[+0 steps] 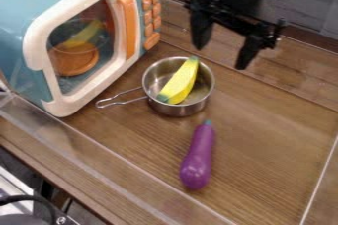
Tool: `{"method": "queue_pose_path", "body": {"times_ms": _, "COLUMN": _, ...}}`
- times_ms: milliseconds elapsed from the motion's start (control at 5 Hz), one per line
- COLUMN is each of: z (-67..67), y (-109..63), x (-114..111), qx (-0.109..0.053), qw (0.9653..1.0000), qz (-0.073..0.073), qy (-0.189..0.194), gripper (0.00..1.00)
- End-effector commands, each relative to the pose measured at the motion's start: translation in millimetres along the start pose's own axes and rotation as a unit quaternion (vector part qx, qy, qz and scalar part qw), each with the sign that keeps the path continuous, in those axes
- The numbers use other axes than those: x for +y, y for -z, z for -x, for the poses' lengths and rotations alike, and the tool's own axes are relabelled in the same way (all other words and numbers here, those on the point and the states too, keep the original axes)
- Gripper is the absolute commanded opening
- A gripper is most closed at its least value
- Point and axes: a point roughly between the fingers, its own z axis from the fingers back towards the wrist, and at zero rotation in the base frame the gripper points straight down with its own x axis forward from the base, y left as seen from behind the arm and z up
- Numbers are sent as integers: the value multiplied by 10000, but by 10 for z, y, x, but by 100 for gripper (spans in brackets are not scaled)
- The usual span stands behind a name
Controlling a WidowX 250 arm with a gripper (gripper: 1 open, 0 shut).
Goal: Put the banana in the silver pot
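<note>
The yellow banana (181, 79) lies inside the silver pot (153, 99), leaning against its right rim. The pot stands on the wooden table, its wire handle (115, 98) pointing left. My gripper (226, 52) hangs open above and to the right of the pot, with its black fingers (247, 54) spread wide and nothing between them. It is clear of both the pot and the banana.
A toy microwave (73, 32) with an orange door handle stands at the left, an orange bowl visible behind its window. A purple toy eggplant (199, 155) lies on the table in front of the pot. The table's front edge (132, 185) runs diagonally below.
</note>
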Motion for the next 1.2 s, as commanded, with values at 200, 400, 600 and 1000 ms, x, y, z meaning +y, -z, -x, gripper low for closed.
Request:
{"method": "queue_pose_path", "body": {"times_ms": 200, "z": -222, "y": -176, "x": -237, "qx": -452, "qw": 9983, "qz": 111, "qy": 358, "gripper": 100}}
{"method": "queue_pose_path", "body": {"times_ms": 400, "z": -213, "y": -238, "x": -416, "qx": -514, "qw": 9981, "qz": 113, "qy": 327, "gripper": 100}}
{"method": "queue_pose_path", "body": {"times_ms": 600, "z": -186, "y": -171, "x": -386, "qx": -508, "qw": 9981, "qz": 153, "qy": 299, "gripper": 0}}
{"method": "queue_pose_path", "body": {"times_ms": 1000, "z": -79, "y": -123, "x": -307, "qx": -500, "qw": 9982, "qz": 166, "qy": 277, "gripper": 100}}
